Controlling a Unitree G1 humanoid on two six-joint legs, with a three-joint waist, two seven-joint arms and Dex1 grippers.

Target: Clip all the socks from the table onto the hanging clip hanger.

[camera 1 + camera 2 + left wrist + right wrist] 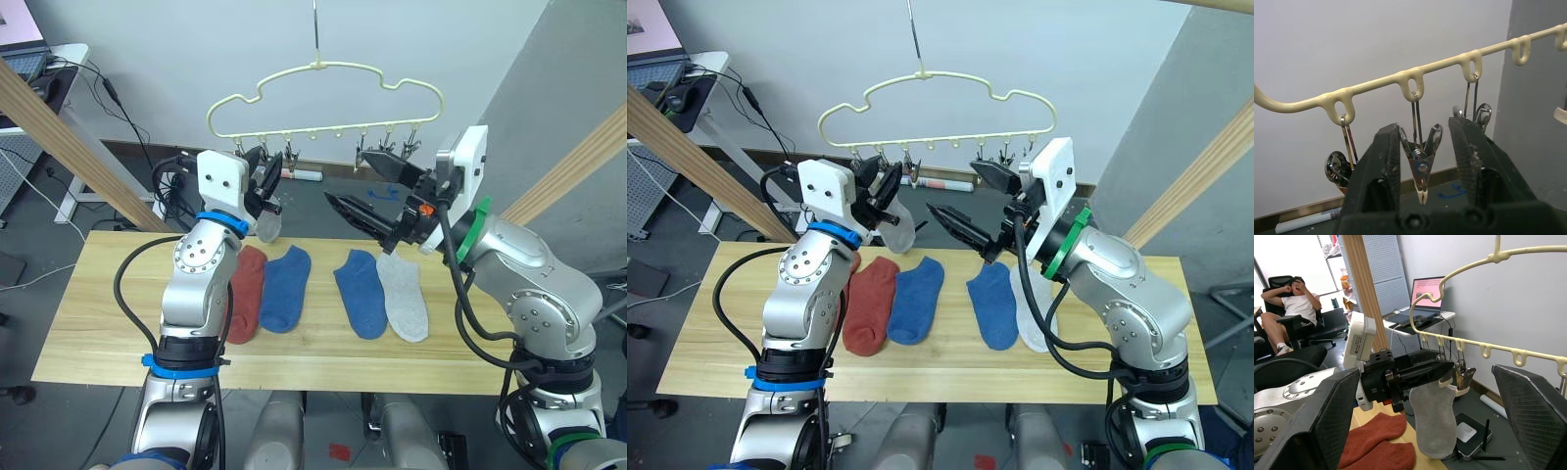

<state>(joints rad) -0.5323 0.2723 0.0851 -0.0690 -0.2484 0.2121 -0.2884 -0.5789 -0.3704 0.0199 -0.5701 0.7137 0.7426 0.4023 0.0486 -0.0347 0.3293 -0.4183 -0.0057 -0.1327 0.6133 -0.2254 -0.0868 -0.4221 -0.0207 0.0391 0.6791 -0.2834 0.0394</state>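
Note:
The pale yellow clip hanger (318, 65) hangs behind the table (98, 323), with metal clips (377, 155) along its lower bar. My left gripper (266, 181) is raised at the left clips, and a light grey sock (1435, 426) hangs from a clip. In the left wrist view a clip (1421, 171) shows between the fingers; the sock is hidden there. My right gripper (348, 178) is wide open and empty, pointing at the left gripper from the right. On the table lie two rust-red socks (247, 294), two blue socks (286, 289) (361, 292) and a grey sock (404, 296).
Slanted wooden poles (69, 137) (578, 162) stand on both sides of the table. Beyond the left pole a person (1293, 308) sits in a chair, near a desk with a laptop (1427, 289). Cables and a small box (1469, 433) lie on the floor behind the table.

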